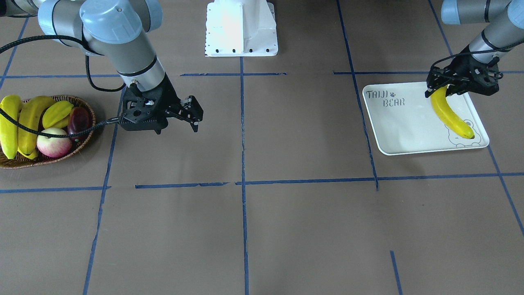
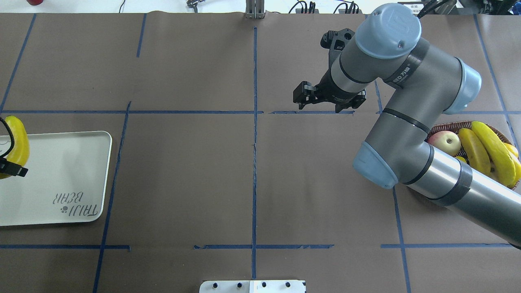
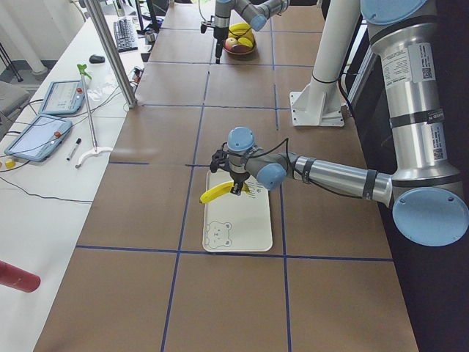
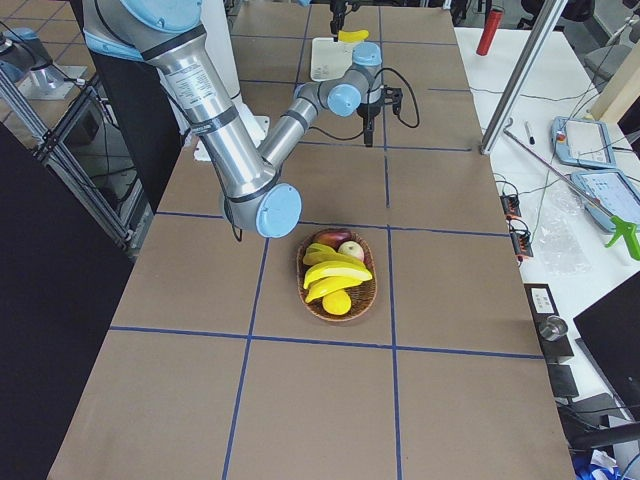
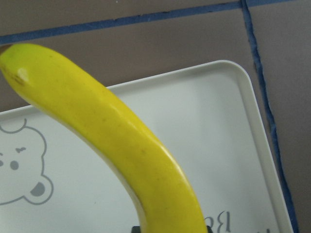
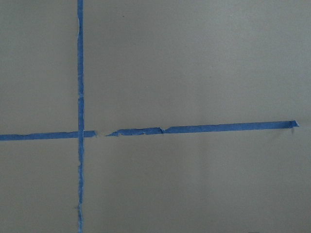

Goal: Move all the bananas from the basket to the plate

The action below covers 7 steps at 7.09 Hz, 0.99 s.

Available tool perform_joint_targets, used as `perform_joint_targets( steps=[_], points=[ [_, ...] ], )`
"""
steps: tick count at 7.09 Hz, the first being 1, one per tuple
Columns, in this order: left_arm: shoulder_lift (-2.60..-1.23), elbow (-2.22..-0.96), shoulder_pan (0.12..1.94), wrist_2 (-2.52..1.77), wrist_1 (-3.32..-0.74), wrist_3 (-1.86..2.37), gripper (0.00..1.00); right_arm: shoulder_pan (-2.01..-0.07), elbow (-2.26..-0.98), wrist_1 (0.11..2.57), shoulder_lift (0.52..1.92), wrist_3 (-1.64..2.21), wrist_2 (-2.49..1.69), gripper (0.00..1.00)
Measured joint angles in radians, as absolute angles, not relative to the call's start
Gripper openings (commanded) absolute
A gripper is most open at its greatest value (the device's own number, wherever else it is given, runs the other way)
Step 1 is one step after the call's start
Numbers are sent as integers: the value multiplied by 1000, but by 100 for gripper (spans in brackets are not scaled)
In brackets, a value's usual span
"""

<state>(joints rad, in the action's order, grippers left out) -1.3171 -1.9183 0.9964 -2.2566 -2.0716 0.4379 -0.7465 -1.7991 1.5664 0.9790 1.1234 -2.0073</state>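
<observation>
Closest to the lens on the left wrist is the banana (image 5: 121,141), slanting across the plate (image 5: 228,145). The left gripper (image 1: 450,88) is clamped on its stem end, and its far tip hangs low by the bear print. I cannot tell whether that tip touches the plate yet. I judge the step in hand to be the set-down of the first banana; no other fruit lies on the plate.

Next I would lower a touch until the banana rests along the plate, then spread the fingers and lift straight up so it does not roll toward the rim.

Across the table the basket (image 1: 88,139) holds what look like two more bananas (image 1: 28,119), lying against its far side, beside a starfruit (image 1: 57,112), an apple (image 1: 53,143) and a dark red fruit (image 1: 80,121). The right gripper (image 1: 177,123) hovers just beside the basket, over bare table, jaws apart and holding nothing; its wrist view shows only tape lines. It is the arm placed to fetch the next banana, reaching in from above past the starfruit.
</observation>
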Motion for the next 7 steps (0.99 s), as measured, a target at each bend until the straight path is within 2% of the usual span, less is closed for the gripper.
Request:
perform_joint_targets(
  steps=[2, 4, 7],
  points=[
    [-1300, -1884, 997, -2255, -2110, 288, 13, -746, -1797, 1564, 984, 1106, -2004, 100],
    [-1300, -1774, 996, -2261, -2250, 263, 18, -745, -1796, 1562, 984, 1102, -2002, 100],
    [-1303, -1683, 994, -2265, -2319, 285, 40, -738, -1796, 1562, 984, 1101, -1999, 100]
  ],
)
